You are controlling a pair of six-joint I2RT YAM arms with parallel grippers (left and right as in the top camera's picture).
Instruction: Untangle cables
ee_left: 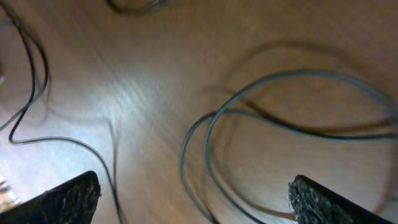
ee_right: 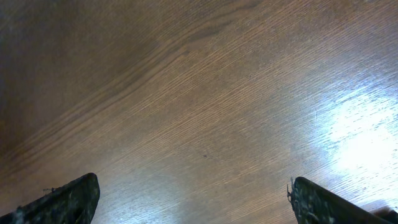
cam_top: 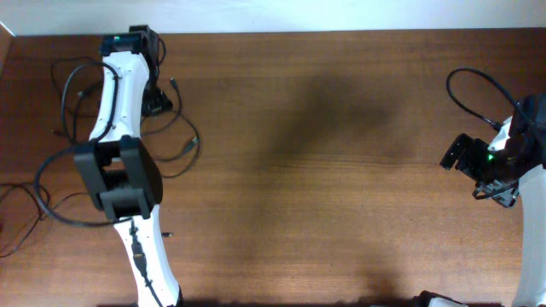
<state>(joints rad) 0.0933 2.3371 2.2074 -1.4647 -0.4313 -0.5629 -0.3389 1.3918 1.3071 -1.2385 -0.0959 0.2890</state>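
The cables (cam_top: 182, 147) are thin black cords in loose loops at the table's far left, around and under my left arm. More loops lie left of the arm (cam_top: 72, 85) and near the left edge (cam_top: 26, 205). Small plug ends show at the far left (cam_top: 173, 83). My left gripper (cam_top: 158, 101) hangs open above them. In the left wrist view, blurred cable loops (ee_left: 208, 134) lie on the wood between and beyond the open fingers (ee_left: 199, 205), which hold nothing. My right gripper (cam_top: 453, 153) is open and empty over bare wood at the far right, and it shows open in the right wrist view (ee_right: 193, 199).
The wooden table (cam_top: 324, 170) spans the view. A thicker black cable (cam_top: 467, 89) loops from the right arm at the right edge. The left arm's elbow (cam_top: 119, 175) stands over part of the cords.
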